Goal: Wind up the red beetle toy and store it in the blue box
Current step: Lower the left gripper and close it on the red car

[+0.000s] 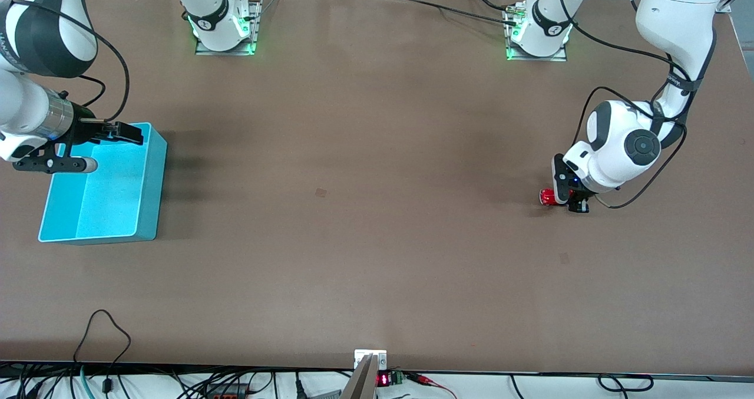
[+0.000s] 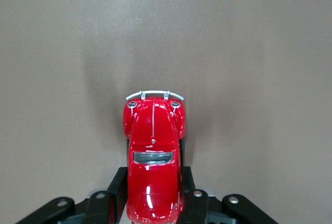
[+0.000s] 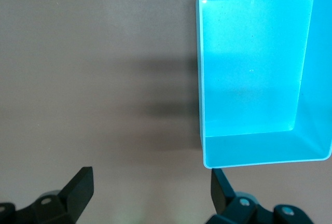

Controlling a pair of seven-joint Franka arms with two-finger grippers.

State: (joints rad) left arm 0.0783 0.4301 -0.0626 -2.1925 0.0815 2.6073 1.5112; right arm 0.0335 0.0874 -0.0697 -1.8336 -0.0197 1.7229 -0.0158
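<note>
The red beetle toy (image 1: 548, 197) is low at the table surface toward the left arm's end. My left gripper (image 1: 575, 203) is shut on its rear half. In the left wrist view the red beetle toy (image 2: 154, 151) points away from the wrist, with a black finger (image 2: 117, 192) pressed to each flank of it inside the left gripper (image 2: 154, 199). The blue box (image 1: 151, 181) stands open-topped at the right arm's end. My right gripper (image 1: 127, 132) hangs open by the box's farther rim. In the right wrist view the right gripper (image 3: 150, 185) holds nothing, and the blue box (image 3: 200, 94) looks empty.
Both arm bases (image 1: 224, 27) stand along the table's farther edge. Cables (image 1: 100, 328) trail over the edge nearest the front camera. A small white fixture (image 1: 370, 360) sits at the middle of that edge. Bare brown tabletop (image 1: 353, 181) lies between toy and box.
</note>
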